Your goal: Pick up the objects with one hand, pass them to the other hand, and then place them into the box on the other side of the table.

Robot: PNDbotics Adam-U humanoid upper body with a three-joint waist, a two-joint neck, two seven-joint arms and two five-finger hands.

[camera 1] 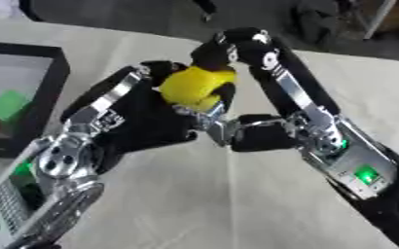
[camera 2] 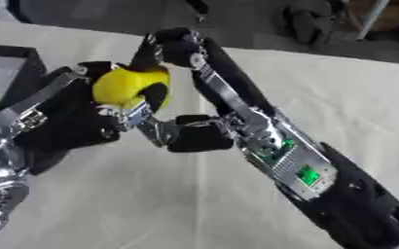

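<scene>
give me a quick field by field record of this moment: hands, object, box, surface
stage: handover in mid-air, both hands meeting above the table
object: yellow object, rounded, held between the two hands
left hand: fingers curled round the yellow object from the left
right hand: fingers curled over its top and right side
box: black rim, at the left edge, holds a green block and something red
surface: pale cloth-covered table

My two hands, left hand (camera 1: 143, 116) and right hand (camera 1: 280, 121), meet above bare counter (camera 1: 220, 204); the black box (camera 1: 54, 73) wall stands just beside my left hand.
</scene>
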